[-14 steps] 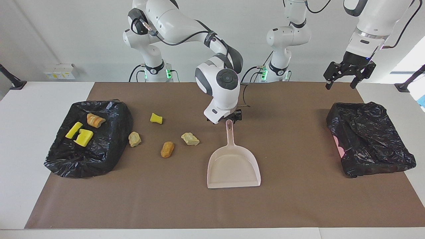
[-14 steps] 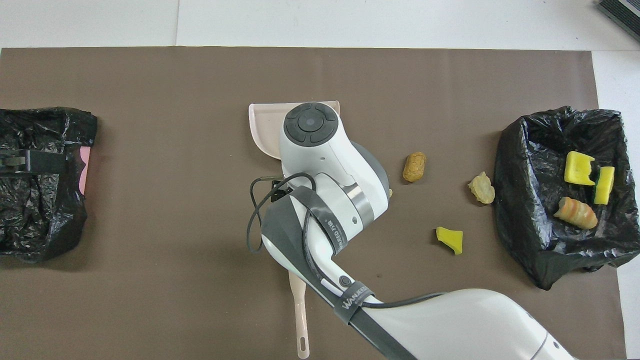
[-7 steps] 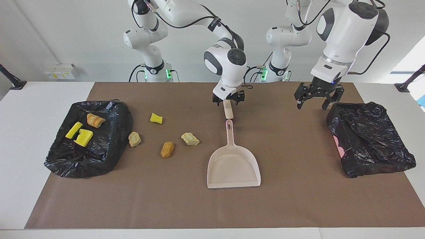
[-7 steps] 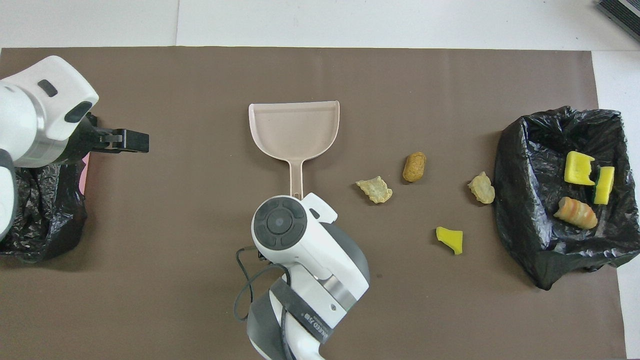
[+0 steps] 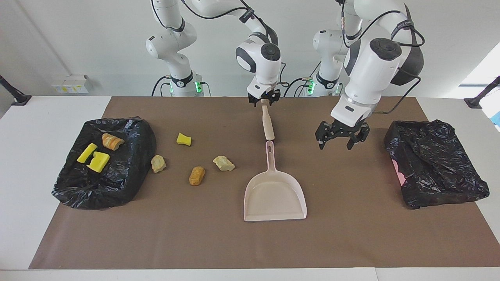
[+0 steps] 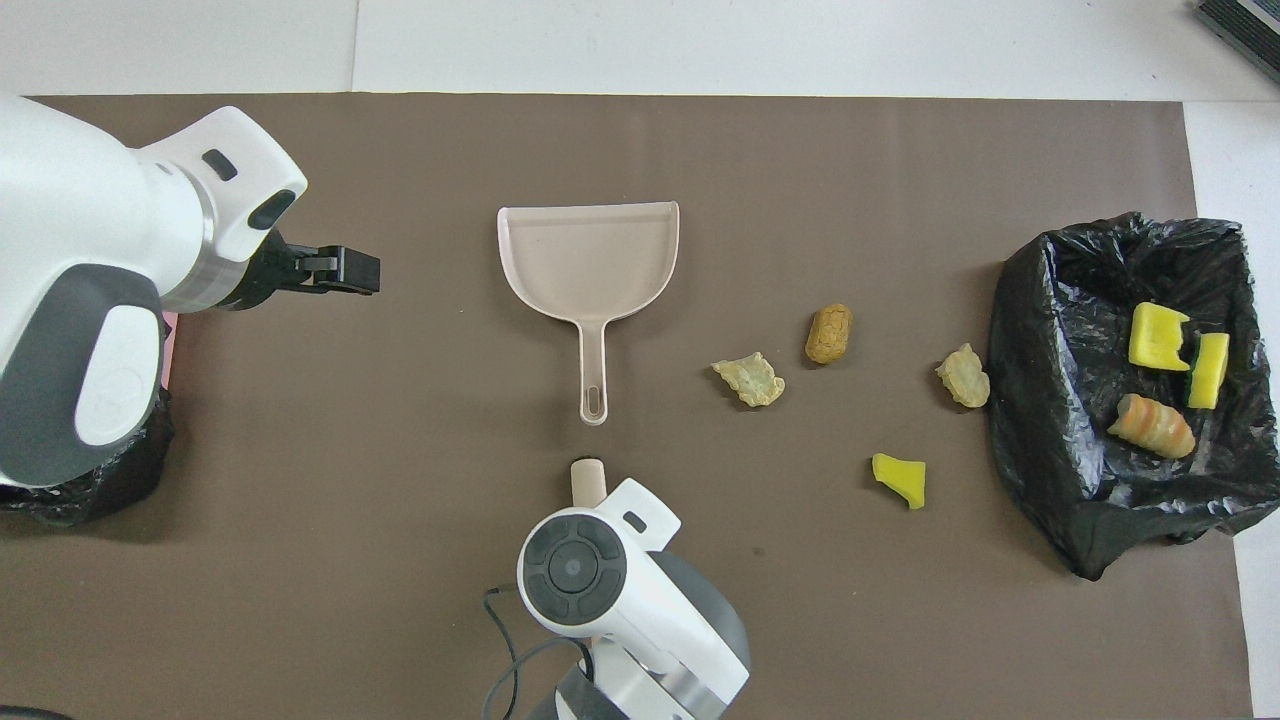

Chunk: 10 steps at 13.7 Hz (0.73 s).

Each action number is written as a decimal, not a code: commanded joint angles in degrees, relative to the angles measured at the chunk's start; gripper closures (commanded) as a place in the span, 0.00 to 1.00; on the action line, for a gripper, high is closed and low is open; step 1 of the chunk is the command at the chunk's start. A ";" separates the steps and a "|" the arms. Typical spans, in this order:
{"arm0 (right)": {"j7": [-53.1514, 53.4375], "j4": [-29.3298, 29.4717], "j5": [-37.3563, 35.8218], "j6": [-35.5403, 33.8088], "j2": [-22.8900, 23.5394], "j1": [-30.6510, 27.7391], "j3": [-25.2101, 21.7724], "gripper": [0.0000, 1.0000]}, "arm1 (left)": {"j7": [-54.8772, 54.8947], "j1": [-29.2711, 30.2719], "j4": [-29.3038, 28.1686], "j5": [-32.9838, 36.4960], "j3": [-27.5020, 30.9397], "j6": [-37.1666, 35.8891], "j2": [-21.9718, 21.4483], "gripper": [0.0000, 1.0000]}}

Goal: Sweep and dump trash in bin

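- Right gripper (image 5: 264,100), top centre of the facing view, has withdrawn from the dustpan (image 5: 275,195) handle; its jaws are around the top of a beige brush handle (image 5: 267,125), grip not confirmable.
- Left gripper (image 5: 339,137) has moved from the covered bin (image 5: 433,164) toward frame centre, fingers spread, empty.
- Trash (image 5: 197,175): four lumps on the brown mat (image 5: 351,234) at centre-left, three in the open bin (image 5: 129,132).
- Lower mat area is clear.

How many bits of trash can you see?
7. Three lie in the black bag at the right arm's end: two yellow chunks and an orange roll. Four lie on the brown mat: yellow wedge, pale lumps, brown piece.
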 commanded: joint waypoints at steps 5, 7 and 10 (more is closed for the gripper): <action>-0.54 -3.33 5.69 3.95 -1.55 0.59 0.03 0.51 | -11.04 -8.39 2.08 -0.24 0.75 9.36 9.74 0.00; -0.28 -3.07 5.60 4.12 -1.29 0.59 0.03 1.00 | -12.01 -9.53 -0.45 -0.77 0.48 11.12 10.01 0.00; 0.25 -0.88 5.69 3.60 -0.06 0.33 -0.14 1.00 | -17.18 -11.91 -5.99 -1.12 0.48 14.62 8.87 0.00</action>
